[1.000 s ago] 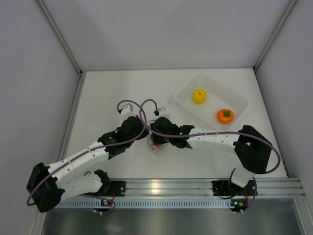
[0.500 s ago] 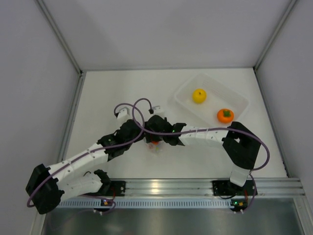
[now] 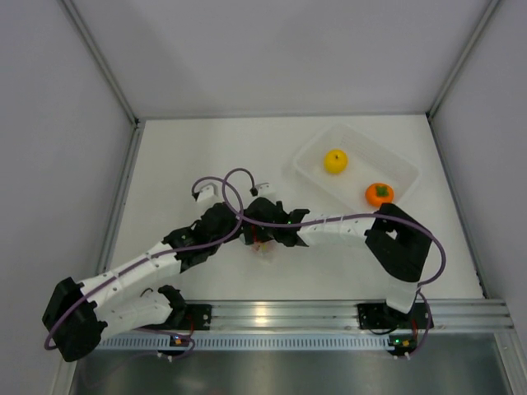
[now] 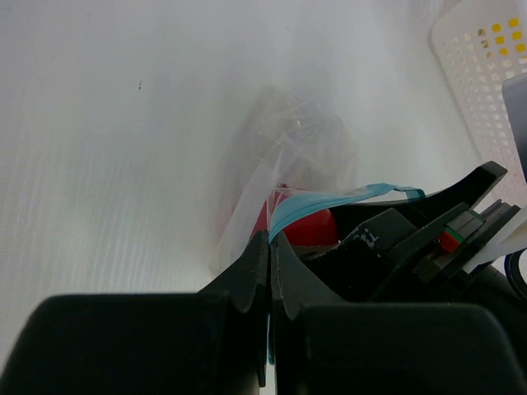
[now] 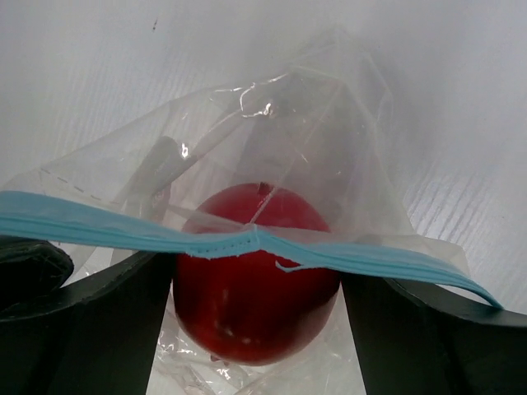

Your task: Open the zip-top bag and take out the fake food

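The left pincer (image 4: 270, 247) was clenched on the blue zip strip (image 4: 329, 197), apparently to hold the zip-top bag (image 5: 313, 123) agape on the surface (image 3: 189, 156). The right pincer (image 5: 257, 280) stood spread either side of the red fruit (image 5: 255, 313) inside. The yellow fruit (image 3: 335, 161) and orange fruit (image 3: 379, 194) lay in the tray (image 3: 317, 141). No writing was legible.

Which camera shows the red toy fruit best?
Right wrist view: the red toy fruit fills its centre, inside the clear bag. The left wrist shows only a red sliver behind the blue zip strip; the top view, barely a speck.
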`<state>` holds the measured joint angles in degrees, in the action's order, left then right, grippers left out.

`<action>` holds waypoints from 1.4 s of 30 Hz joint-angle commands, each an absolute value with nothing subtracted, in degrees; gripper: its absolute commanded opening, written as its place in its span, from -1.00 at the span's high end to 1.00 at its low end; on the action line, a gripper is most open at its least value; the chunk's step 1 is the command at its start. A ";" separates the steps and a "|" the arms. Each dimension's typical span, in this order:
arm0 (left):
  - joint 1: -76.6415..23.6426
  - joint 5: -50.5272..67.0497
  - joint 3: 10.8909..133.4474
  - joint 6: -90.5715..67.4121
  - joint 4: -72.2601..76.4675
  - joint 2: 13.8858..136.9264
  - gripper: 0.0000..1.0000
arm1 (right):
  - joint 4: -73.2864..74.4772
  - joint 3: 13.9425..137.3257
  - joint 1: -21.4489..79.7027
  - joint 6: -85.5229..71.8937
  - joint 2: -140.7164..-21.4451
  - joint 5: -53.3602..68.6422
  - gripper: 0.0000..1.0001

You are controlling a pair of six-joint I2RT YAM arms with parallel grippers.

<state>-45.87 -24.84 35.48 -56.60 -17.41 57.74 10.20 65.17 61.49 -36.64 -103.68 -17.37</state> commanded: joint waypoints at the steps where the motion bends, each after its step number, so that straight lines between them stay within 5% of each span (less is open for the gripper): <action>1: -46.58 -22.50 35.77 -56.78 -12.66 57.30 1.00 | 11.52 62.23 62.58 -36.30 -107.23 -15.12 -0.60; 6: -46.58 -22.59 35.77 -56.78 -12.66 57.30 1.00 | 10.99 61.70 62.67 -36.48 -106.88 -15.47 -0.56; 13: -46.58 -22.59 35.86 -56.60 -12.66 57.39 1.00 | 11.77 62.49 62.75 -34.98 -103.98 -18.01 -0.14; 42: -46.58 -22.94 36.47 -57.04 -12.66 59.06 1.00 | 15.83 66.01 63.81 -30.06 -80.43 -18.63 -0.12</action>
